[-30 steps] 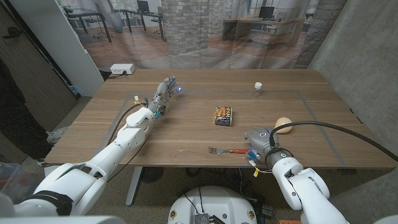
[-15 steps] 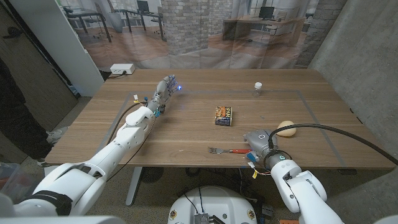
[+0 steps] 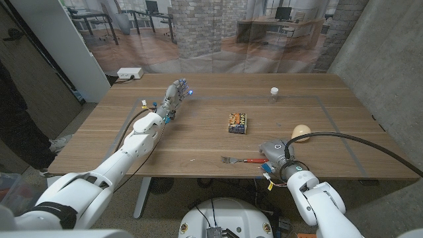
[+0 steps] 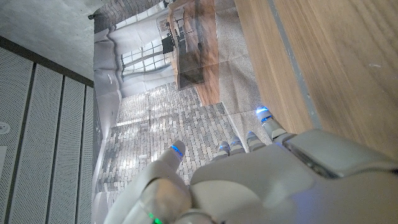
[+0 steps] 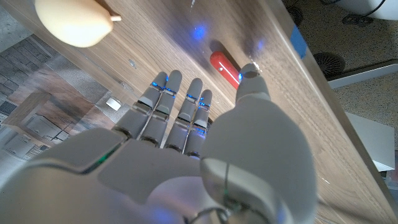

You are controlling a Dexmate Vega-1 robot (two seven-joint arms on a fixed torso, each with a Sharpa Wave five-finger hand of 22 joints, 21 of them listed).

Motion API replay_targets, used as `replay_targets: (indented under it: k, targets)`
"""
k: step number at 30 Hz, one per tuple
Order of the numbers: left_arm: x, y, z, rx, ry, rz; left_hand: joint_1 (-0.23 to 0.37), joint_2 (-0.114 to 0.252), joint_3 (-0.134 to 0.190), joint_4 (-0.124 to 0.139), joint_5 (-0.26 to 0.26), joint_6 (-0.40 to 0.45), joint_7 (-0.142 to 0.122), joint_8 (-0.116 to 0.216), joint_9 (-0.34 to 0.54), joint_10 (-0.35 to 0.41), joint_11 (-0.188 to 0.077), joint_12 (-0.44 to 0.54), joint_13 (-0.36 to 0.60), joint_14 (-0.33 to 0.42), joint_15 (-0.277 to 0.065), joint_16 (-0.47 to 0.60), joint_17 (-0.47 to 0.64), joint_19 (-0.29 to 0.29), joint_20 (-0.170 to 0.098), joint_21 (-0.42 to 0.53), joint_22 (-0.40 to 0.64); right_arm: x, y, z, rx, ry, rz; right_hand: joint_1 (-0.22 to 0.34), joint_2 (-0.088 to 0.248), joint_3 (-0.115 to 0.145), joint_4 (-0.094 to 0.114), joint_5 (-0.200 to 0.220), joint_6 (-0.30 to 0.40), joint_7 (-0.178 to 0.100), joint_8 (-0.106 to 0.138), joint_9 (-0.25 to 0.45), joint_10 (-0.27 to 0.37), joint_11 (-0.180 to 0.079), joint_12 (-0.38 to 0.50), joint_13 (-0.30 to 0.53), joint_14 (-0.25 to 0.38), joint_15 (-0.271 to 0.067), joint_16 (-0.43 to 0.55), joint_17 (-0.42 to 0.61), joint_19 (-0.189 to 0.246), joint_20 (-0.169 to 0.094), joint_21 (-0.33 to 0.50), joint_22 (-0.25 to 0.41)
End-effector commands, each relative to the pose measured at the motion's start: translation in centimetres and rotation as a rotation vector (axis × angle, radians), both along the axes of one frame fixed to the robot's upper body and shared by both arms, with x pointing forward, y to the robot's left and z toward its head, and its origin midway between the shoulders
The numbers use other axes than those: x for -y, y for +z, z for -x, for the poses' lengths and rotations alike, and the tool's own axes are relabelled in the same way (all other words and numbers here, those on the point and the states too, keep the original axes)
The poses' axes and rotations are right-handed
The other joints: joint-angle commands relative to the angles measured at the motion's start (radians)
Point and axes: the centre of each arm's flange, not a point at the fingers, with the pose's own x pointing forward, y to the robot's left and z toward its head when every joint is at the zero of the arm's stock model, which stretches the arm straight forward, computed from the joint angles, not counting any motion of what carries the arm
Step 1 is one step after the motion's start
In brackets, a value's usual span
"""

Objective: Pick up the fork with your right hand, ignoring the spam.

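Note:
The fork (image 3: 239,160) lies near the table's front edge, silver tines pointing left and red handle (image 3: 254,160) toward my right hand (image 3: 272,149). That hand sits just right of the handle end with its fingers stretched out and holds nothing. In the right wrist view the thumb tip (image 5: 250,70) hovers right beside the red handle (image 5: 224,66), and the right hand (image 5: 186,143) has its fingers extended over the wood. The spam can (image 3: 238,122) stands at mid-table, well apart from the fork. My left hand (image 3: 173,98) is at the far left with fingers spread, empty.
A pale rounded object (image 3: 301,133) lies just behind my right hand, also seen in the right wrist view (image 5: 74,22). A small white bottle (image 3: 273,93) stands at the back right. A white box (image 3: 130,74) sits on the table's far left corner.
My right hand has sunk slightly beside the fork's handle. The fork, spam can and left hand have not moved.

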Motion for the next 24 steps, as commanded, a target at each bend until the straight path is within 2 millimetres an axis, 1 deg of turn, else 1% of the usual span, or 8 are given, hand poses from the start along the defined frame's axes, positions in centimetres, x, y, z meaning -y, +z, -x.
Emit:
replay_targets:
  k: [1,9,12,15,20,24]
  targets:
    - [-0.1,0.07,-0.16,-0.005,-0.006,0.012,0.002,0.099,-0.007,0.0,0.007,-0.082,-0.003,0.0,0.003,-0.069,0.001,-0.001,0.002,-0.061,-0.001,0.002,0.003,-0.11,0.005,-0.003,0.003,-0.1,-0.33,-0.3,-0.004,0.005,0.006,0.014,0.002,-0.005,0.0,0.009,0.014,0.0,0.006,0.001,0.014,-0.001,0.009,0.005,0.013,-0.145,-0.001,0.003,0.011,0.0,0.005,0.002]
    - [-0.17,0.02,-0.23,-0.008,-0.011,0.019,0.001,0.099,-0.008,0.0,0.008,-0.082,-0.003,0.0,0.003,-0.069,0.002,-0.002,0.002,-0.061,0.0,0.002,0.003,-0.11,0.004,-0.004,0.003,-0.09,-0.41,-0.38,-0.013,0.003,0.012,0.015,0.01,-0.012,0.005,0.014,0.024,-0.007,0.01,0.0,0.017,-0.001,0.022,0.014,0.021,-0.146,-0.006,0.008,0.01,-0.004,0.006,0.002]
    - [-0.18,0.0,-0.27,-0.009,-0.011,0.019,0.001,0.099,-0.008,0.0,0.008,-0.082,-0.003,0.0,0.003,-0.069,0.002,-0.001,0.002,-0.061,0.0,0.002,0.003,-0.11,0.005,-0.004,0.003,-0.11,-0.42,-0.4,-0.012,0.002,0.016,0.018,0.013,-0.012,0.005,0.016,0.03,-0.004,0.013,-0.001,0.022,0.002,0.027,0.017,0.028,-0.146,-0.007,0.009,0.017,0.0,0.009,0.002]
    - [-0.18,0.01,-0.29,-0.008,-0.013,0.021,0.001,0.1,-0.008,0.0,0.008,-0.082,-0.003,0.0,0.003,-0.07,0.002,-0.002,0.002,-0.062,0.0,0.001,0.003,-0.11,0.005,-0.005,0.003,-0.11,-0.43,-0.4,-0.013,0.003,0.017,0.023,0.017,-0.012,0.004,0.018,0.038,-0.004,0.016,-0.001,0.028,-0.001,0.032,0.018,0.032,-0.146,-0.009,0.009,0.02,-0.002,0.01,0.001]
    - [-0.25,0.01,-0.3,-0.008,-0.015,0.028,0.001,0.099,-0.009,0.0,0.008,-0.082,-0.003,0.0,0.003,-0.071,0.003,-0.002,0.002,-0.062,-0.001,0.001,0.003,-0.11,0.005,-0.006,0.003,-0.13,-0.57,-0.44,-0.013,0.001,0.024,0.031,0.024,-0.013,0.004,0.023,0.062,-0.012,0.026,-0.002,0.04,-0.003,0.041,0.02,0.049,-0.152,-0.011,0.01,0.021,-0.007,0.012,0.001]
    - [-0.28,0.01,-0.3,-0.008,-0.017,0.03,0.001,0.099,-0.009,0.0,0.008,-0.082,-0.003,0.0,0.003,-0.071,0.003,-0.002,0.002,-0.062,-0.001,0.001,0.003,-0.11,0.004,-0.006,0.003,-0.13,-0.76,-0.53,-0.01,-0.002,0.032,0.034,0.026,-0.015,0.004,0.026,0.074,-0.013,0.031,-0.003,0.05,-0.002,0.048,0.02,0.058,-0.154,-0.015,0.011,0.023,-0.007,0.013,0.001]
